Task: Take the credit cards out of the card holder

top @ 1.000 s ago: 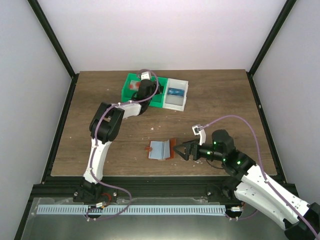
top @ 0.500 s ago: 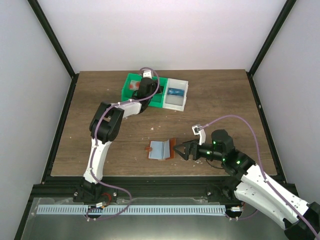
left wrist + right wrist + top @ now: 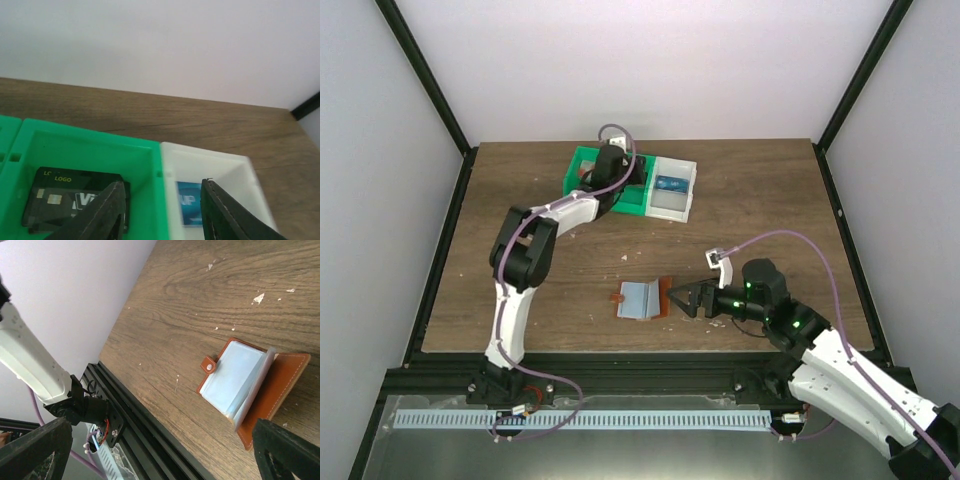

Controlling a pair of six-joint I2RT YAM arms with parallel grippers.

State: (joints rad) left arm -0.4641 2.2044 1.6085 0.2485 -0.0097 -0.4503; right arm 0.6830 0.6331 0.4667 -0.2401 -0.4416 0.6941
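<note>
Our left gripper [image 3: 162,186] hangs over the row of bins, its two fingers [image 3: 105,215] partly open with nothing between them. Below one finger, a black plastic card [image 3: 75,200] lies flat in the green plastic bin [image 3: 85,145]. Below the other, a bright blue credit card [image 3: 189,207] lies flat in the white plastic bin [image 3: 220,165]. We judge that cards are dropped here once they are out, which would explain the open, empty fingers.

Our right gripper [image 3: 682,298] hangs well above the table, near the small folding card holder [image 3: 640,298], orange-brown leather outside and pale grey-blue inside. Its fingers [image 3: 290,450] are parted wide and hold nothing; we cannot tell whether a fingertip touches the leather flap.

The holder lies opened on the brown wooden table [image 3: 200,300], just ahead of the right fingers. Its long axis runs straight away from them, across the table. The orange-brown flap is nearest the fingers, and the small snap tab [image 3: 208,365] points away from them. The fold runs crosswise to the fingers. One grey-blue leaf stands tilted up while the rest lies flat.

We judge that the right gripper waits near the flap to steady the holder or reach for a pocket. Whether any card is left inside, we cannot tell.
</note>
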